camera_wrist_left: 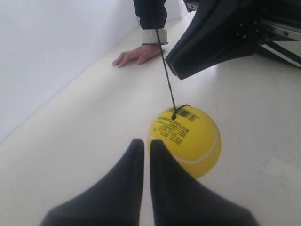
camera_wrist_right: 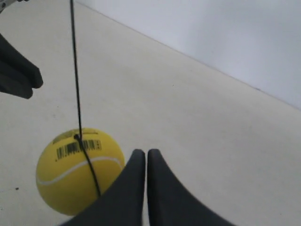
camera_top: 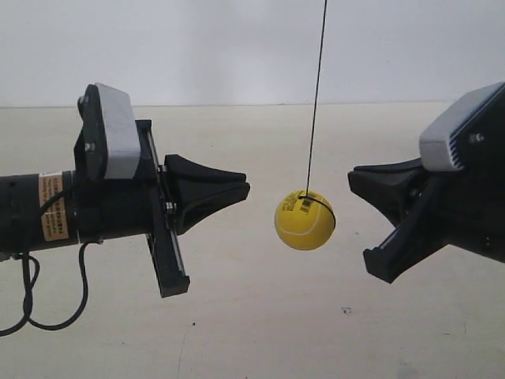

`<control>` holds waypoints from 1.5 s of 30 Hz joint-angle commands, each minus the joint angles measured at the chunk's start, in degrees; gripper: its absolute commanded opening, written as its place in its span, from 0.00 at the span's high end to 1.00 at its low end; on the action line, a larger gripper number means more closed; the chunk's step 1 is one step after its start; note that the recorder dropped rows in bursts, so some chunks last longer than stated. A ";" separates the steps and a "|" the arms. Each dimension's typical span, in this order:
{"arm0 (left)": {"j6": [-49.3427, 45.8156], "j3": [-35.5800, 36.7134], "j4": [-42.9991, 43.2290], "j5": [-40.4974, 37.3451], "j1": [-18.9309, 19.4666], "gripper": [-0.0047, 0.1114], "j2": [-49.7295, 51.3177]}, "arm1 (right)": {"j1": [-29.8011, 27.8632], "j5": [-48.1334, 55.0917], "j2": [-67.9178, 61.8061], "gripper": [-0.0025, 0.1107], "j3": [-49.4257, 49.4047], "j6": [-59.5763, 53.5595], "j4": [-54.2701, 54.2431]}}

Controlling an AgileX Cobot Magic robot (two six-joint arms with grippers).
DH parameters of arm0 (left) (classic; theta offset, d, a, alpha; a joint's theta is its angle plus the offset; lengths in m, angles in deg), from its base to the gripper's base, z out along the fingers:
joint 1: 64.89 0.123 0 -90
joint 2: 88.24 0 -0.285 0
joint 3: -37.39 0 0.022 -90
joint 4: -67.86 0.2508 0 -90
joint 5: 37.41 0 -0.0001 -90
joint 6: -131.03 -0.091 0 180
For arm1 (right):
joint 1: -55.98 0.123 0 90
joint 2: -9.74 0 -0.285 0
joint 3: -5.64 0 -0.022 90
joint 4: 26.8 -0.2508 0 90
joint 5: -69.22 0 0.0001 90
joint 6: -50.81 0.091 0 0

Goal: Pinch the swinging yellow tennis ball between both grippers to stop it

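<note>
— Markings on the small round yellow tennis ball [camera_top: 304, 221]?
— Pale curved seam, black barcode print [camera_wrist_left: 187, 114]; the thin black cord [camera_top: 316, 95] matches.
— The paper label [camera_top: 52, 207] on the black cylindrical arm [camera_top: 20, 209]?
— Orange, seemingly dark-lettered.

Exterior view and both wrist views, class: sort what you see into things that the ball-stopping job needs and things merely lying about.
Belongs to the job:
yellow tennis ball
black string it hangs from
left hand of the robot
right hand of the robot

Just there:
person's hand resting on the pale surface
loose black cable
white wall
</note>
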 commanded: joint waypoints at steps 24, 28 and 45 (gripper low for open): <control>-2.96 -0.42 -4.64 3.50 -0.16 0.92 7.60 | -0.01 -7.12 -7.36 0.98 -0.33 -0.26 2.49; -2.27 -0.53 -4.53 5.37 -0.16 0.92 7.60 | -0.01 -7.68 -7.78 0.98 -0.33 -0.15 2.48; -1.02 -0.75 -0.45 9.84 -0.28 0.92 10.31 | -0.01 -10.64 -11.26 0.98 -0.33 -0.20 4.01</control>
